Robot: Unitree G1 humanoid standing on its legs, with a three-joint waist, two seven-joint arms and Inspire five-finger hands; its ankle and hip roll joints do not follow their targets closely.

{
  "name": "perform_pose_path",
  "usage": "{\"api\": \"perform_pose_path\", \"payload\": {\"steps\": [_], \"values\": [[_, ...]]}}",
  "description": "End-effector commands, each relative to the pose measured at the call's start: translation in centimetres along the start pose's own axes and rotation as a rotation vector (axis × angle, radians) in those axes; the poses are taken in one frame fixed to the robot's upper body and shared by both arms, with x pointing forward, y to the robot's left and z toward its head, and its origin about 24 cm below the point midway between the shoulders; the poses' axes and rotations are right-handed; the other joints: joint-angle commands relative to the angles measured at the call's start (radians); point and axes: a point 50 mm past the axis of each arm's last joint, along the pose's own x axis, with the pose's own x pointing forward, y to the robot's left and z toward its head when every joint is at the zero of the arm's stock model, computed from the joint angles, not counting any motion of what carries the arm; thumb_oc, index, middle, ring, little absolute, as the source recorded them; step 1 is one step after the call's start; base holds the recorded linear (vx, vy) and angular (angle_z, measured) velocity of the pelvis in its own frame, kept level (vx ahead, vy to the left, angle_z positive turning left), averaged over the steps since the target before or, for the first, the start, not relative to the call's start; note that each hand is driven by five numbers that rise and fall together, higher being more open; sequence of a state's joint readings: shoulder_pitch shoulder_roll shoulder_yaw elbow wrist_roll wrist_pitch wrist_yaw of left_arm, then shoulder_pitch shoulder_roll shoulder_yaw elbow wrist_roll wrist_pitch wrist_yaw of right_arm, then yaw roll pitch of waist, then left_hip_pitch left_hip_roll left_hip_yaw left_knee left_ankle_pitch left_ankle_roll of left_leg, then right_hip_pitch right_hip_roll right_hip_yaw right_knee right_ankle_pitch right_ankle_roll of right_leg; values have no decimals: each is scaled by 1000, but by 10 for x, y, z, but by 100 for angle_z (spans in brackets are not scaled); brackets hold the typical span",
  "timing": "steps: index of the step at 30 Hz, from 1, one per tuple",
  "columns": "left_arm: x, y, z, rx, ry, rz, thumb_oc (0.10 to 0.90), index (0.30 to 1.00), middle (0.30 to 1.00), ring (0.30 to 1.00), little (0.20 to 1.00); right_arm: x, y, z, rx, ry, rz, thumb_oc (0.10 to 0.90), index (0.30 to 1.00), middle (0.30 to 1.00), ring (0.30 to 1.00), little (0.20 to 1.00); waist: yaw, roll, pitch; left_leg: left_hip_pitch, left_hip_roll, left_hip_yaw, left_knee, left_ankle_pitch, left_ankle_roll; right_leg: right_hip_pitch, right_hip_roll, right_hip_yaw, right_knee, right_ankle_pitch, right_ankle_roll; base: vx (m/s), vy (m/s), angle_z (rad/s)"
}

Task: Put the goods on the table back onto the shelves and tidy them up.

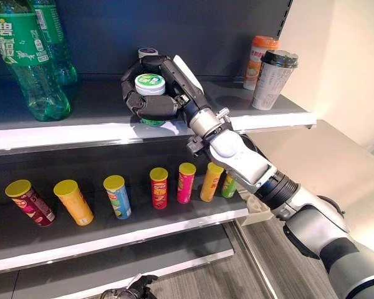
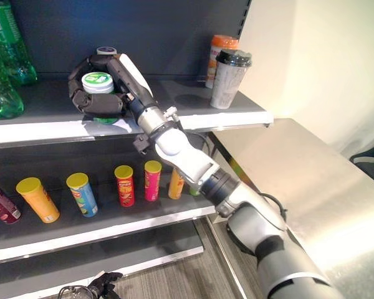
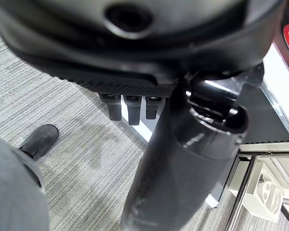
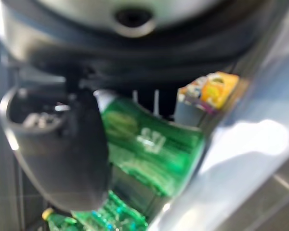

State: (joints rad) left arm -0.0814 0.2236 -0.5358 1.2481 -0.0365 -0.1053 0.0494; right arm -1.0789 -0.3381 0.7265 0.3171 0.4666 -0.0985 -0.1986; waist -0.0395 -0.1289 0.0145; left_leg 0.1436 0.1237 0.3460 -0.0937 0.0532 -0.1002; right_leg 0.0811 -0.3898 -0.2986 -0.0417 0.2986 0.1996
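A green can with a white-and-green lid (image 1: 150, 84) is held over the upper shelf's front edge, a little left of its middle. My right hand (image 1: 151, 106) reaches in from the lower right, its fingers and thumb curled round the can. The can's green side (image 4: 149, 144) fills the space past the thumb in the right wrist view. Just behind it stands another can with a dark lid (image 1: 148, 52). My left hand (image 1: 134, 288) hangs low over the floor, fingers (image 3: 130, 108) relaxed and holding nothing.
Green bottles (image 1: 31, 62) stand at the upper shelf's left end. An orange-lidded cup (image 1: 260, 59) and a black-lidded cup (image 1: 273, 80) stand at its right end. Several crisp tubes (image 1: 158, 187) line the lower shelf. A steel table (image 2: 311, 187) lies to the right.
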Motion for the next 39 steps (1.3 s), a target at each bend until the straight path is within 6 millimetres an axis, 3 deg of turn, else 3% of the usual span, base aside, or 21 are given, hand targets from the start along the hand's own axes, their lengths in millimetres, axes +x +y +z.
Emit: {"api": "perform_pose_path", "payload": {"steps": [1,11,20,21,22,32,34,39], "values": [[3,0,9,45,-24,-21,800,900,900,900,900,34,-32,34,-137,-65,-91,400,300,300,300,300,26,5,14,42,-64,-84,6,-155,38,63,13,26,-46,24,-11,14,-1,4],[0,8,-4,7,5,15,800,900,900,900,900,36,-52,19,-140,17,-176,400,300,300,300,300,48,-2,12,30,-50,-89,6,-153,32,62,19,14,-46,35,-11,7,-4,3],[0,7,-4,1,4,14,800,900,900,900,900,34,-50,23,-144,1,-150,400,300,300,300,300,44,-2,13,34,-49,-87,6,-153,30,67,21,17,-46,40,-12,0,0,0],[0,7,-3,0,3,14,800,900,900,900,900,34,-50,23,-146,-2,-147,524,486,486,486,486,44,-2,14,34,-49,-87,6,-153,30,68,21,18,-46,40,-12,0,0,0],[0,7,-3,0,1,14,800,900,900,900,900,33,-51,25,-163,-9,-146,800,900,900,900,900,40,-1,16,36,-49,-87,6,-152,31,69,21,22,-46,40,-12,0,0,0],[0,8,-1,2,-3,20,800,900,900,900,900,28,-56,33,-174,-51,-152,800,900,900,900,900,34,-1,15,42,-50,-86,6,-153,31,72,23,26,-46,38,-13,0,0,0],[1,11,2,3,-11,26,800,900,900,900,900,21,-65,48,-203,-119,-164,800,900,900,900,900,23,-3,14,46,-51,-85,6,-153,31,76,24,32,-46,40,-14,-57,-17,1],[1,10,3,4,-17,25,800,900,900,900,900,12,-73,63,-236,-191,-172,800,900,900,900,900,12,-5,9,49,-52,-86,6,-152,32,82,25,38,-46,42,-16,-36,-3,1]]}}
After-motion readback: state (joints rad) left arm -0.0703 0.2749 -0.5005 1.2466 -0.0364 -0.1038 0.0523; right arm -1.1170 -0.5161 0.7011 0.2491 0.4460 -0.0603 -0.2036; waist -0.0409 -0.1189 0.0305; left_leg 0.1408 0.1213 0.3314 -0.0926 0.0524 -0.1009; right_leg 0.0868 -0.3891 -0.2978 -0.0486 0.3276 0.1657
